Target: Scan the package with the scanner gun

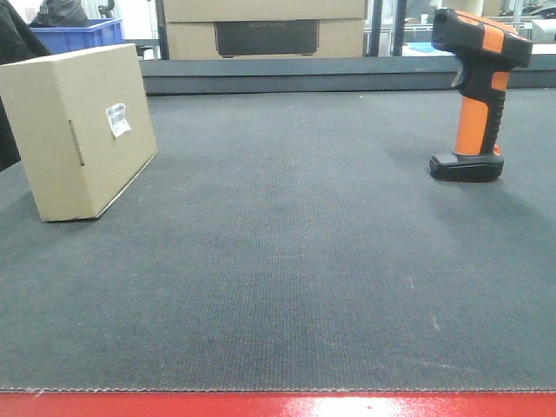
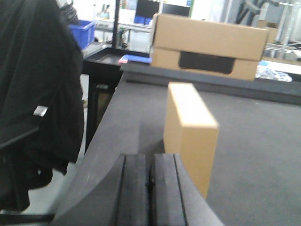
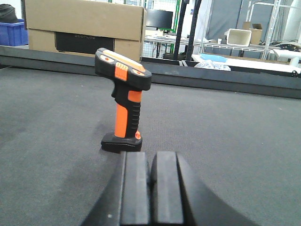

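Pincers both sat pressed together, holding nothing: left gripper (image 2: 150,188) just short of the box (image 2: 190,136), right gripper (image 3: 150,188) just short of the scanner (image 3: 123,101). Risk: scanner stood upright on a small base, so an off-center grab w/ the handle could tip it. Box, well left of the scanner, stood on edge near the mat's (image 1: 287,261) side drop. Mat btwn them lay open.
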You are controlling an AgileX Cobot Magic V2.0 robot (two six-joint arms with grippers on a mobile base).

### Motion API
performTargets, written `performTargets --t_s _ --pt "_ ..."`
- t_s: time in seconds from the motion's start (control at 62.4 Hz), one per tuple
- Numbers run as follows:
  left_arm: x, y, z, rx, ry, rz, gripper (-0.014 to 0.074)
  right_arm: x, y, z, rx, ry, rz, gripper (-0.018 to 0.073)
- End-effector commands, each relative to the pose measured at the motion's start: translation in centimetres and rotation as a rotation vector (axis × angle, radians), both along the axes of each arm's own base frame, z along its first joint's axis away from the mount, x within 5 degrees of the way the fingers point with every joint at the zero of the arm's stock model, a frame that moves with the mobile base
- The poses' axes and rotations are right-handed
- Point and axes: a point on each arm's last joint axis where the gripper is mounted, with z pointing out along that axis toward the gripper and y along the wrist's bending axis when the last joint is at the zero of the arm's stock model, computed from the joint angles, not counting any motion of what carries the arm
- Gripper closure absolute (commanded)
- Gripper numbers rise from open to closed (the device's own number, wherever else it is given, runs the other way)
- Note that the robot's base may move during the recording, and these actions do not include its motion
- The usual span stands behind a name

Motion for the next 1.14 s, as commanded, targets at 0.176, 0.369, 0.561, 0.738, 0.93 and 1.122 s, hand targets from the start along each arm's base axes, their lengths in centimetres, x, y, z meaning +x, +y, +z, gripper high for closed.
performTargets --t_s 0.176,0.369,0.561,0.738,0.93,1.122 --pt "0.3 0.0 -4.1 0.06 -0.087 0.038 0.0707 0.0 0.0 0.0 0.006 -0.01 -0.006 0.0727" --pt "0.3 -0.1 -4.4 0.057 -0.056 0.013 0.0707 0.0 0.0 0.0 0.006 -0.01 -0.006 0.0727" --pt "0.3 -0.3 -4.4 0.06 -0.056 -0.014 0.0707 0.0 0.0 0.0 0.006 -0.01 -0.006 0.0727" --pt "0.3 -0.3 -4.4 0.06 -0.058 -0.013 0.0707 0.0 0.0 0.0 0.006 -0.01 -0.006 0.0727" --pt "0.3 -0.3 -4.4 0.06 -0.058 -0.013 0.0707 0.0 0.0 0.0 0.006 -0.01 -0.006 0.0727" --pt "0.3 -0.3 -4.4 0.06 -0.058 -0.013 0.0707 0.0 0.0 0.0 0.006 -0.01 -0.006 0.0727"
